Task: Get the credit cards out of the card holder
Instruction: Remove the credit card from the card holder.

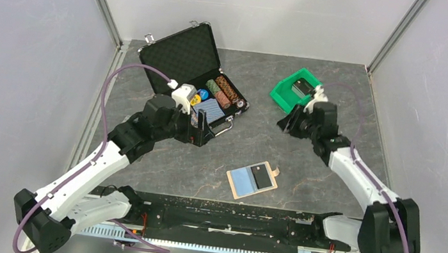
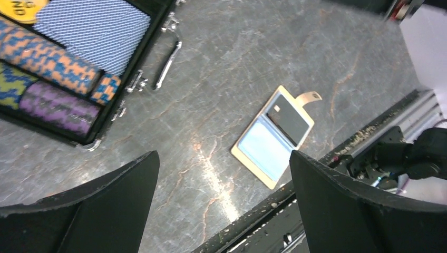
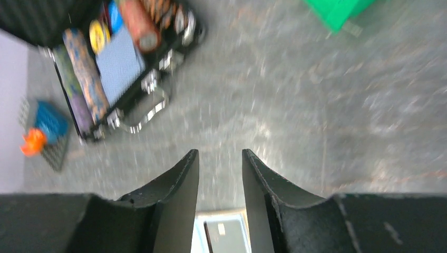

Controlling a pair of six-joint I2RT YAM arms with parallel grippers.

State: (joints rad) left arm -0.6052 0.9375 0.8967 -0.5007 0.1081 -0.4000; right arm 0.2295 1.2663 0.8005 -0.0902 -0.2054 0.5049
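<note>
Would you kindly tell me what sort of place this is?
Most likely a robotics lab work cell: plain white panels in metal framing enclose the table, the left arm and right arm are bolted at its near edge, and unrelated props lie out: chip case, green bin, card holder.

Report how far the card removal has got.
Done: the card holder lies open on the table. In hand: nothing; the left claw and right claw are both open and empty, clear of the holder. Left: everything; a dark card sits in the holder, and none lies outside it.
</note>
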